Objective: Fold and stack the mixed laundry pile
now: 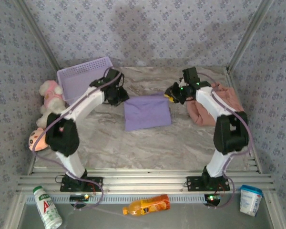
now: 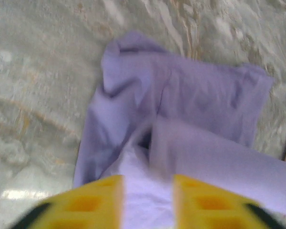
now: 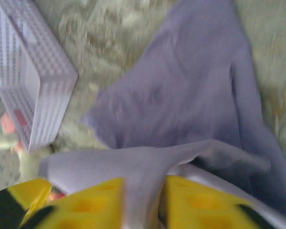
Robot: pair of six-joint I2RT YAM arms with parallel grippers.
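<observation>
At the centre of the table (image 1: 148, 148), seen from above with 12 o'clock at the far wall, the purple T-shirt (image 1: 147, 112) lies folded into a rough rectangle. Its long axis runs from 9 to 3 o'clock.

Left arm: the upper link leans from the base toward 11 o'clock, and the forearm reaches toward 1 o'clock. The left gripper (image 1: 120, 98) (image 2: 148, 183) sits at the shirt's 10 o'clock corner. Its yellow fingers (image 2: 105, 200) stand apart, jaws parted, with a fold of shirt cloth lying between them.

Right arm: the upper link rises toward 12 o'clock, and the forearm reaches toward 10 o'clock, passing over the pink garment (image 1: 229, 98). This garment lies crumpled at 3 o'clock, well apart from the shirt. The right gripper (image 1: 170, 97) (image 3: 144, 186) sits at the shirt's 2 o'clock corner. Its jaws are also parted, with a ridge of shirt cloth running through the gap.

Writing: the white bottle (image 1: 46, 207) at 7 o'clock carries a large letter "A". The remaining print is too small to read, as are the labels on the orange bottle (image 1: 147, 205) and the white tub (image 1: 250, 199).
</observation>
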